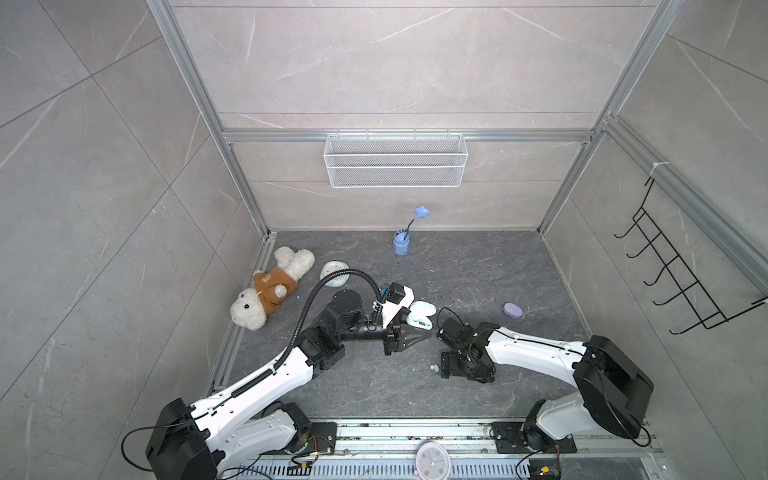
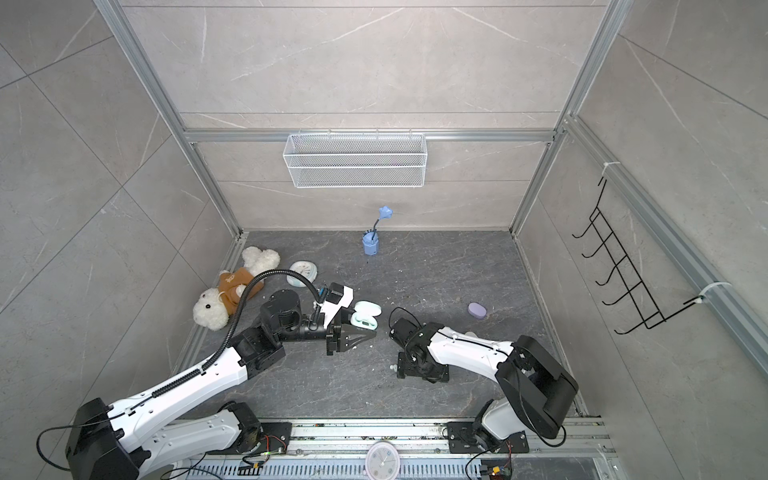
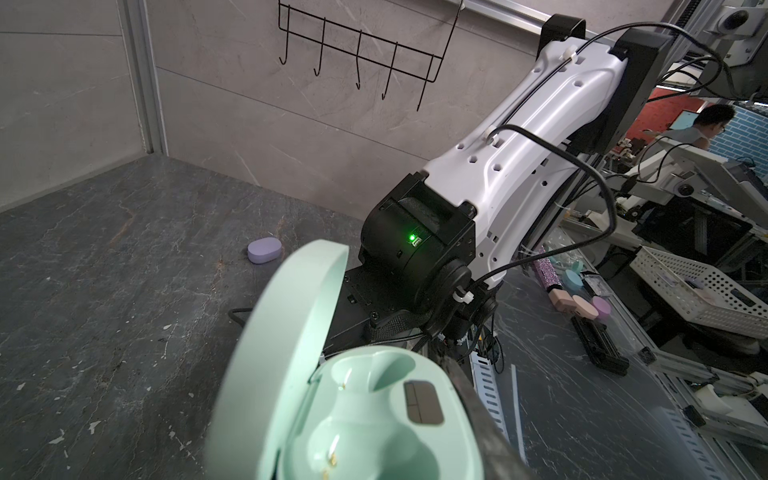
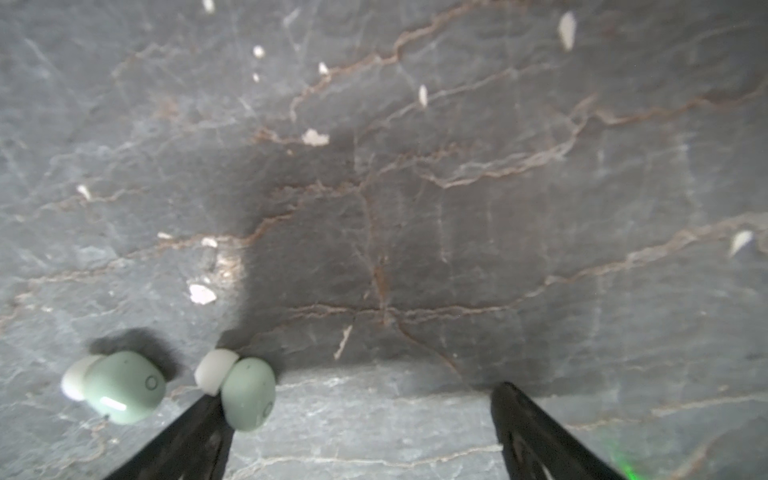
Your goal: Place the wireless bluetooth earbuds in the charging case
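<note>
My left gripper (image 1: pixel 422 329) is shut on the mint green charging case (image 1: pixel 417 320), held above the floor with its lid open. In the left wrist view both sockets of the case (image 3: pixel 365 415) are empty, and one dark finger (image 3: pixel 478 409) lies along its edge. Two mint green earbuds (image 1: pixel 434 368) with white tips lie on the dark floor. My right gripper (image 4: pixel 357 392) points down over them, open. One earbud (image 4: pixel 249 395) rests against a fingertip (image 4: pixel 208 409); the second earbud (image 4: pixel 120 386) lies outside the jaws.
A shut lavender case (image 1: pixel 514 309) lies at the right. A teddy bear (image 1: pixel 270 286) and a round white dial (image 1: pixel 333 273) lie at the left, a blue cup with a flower (image 1: pixel 401 243) at the back. White crumbs dot the floor.
</note>
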`<control>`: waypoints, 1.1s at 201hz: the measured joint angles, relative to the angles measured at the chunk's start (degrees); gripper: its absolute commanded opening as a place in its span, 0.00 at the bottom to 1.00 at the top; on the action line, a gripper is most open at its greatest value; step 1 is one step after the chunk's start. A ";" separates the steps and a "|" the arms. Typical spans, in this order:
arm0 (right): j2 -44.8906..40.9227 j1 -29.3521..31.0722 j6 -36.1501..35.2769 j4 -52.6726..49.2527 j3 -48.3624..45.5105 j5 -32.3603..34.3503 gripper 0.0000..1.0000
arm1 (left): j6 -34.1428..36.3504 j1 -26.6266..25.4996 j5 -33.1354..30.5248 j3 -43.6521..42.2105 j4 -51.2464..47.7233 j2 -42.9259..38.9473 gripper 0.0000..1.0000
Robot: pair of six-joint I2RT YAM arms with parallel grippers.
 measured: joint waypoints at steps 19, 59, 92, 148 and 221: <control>0.00 0.00 0.02 -0.28 0.00 0.39 0.97 | 0.00 0.00 0.00 0.00 -0.02 0.00 0.00; -0.20 0.11 0.11 -1.20 0.00 0.96 0.97 | 0.00 0.00 0.00 0.00 -0.11 0.00 0.01; -0.74 0.11 0.46 -2.78 -0.24 1.75 0.97 | 0.02 0.00 0.02 0.00 -0.11 0.02 0.00; -1.57 0.11 1.38 -6.62 -0.33 4.50 0.99 | 0.00 0.00 0.02 0.00 -0.13 0.04 0.00; -1.73 -0.48 3.26 -9.07 -0.35 7.28 1.00 | 0.00 0.00 0.04 0.00 -0.15 0.11 0.00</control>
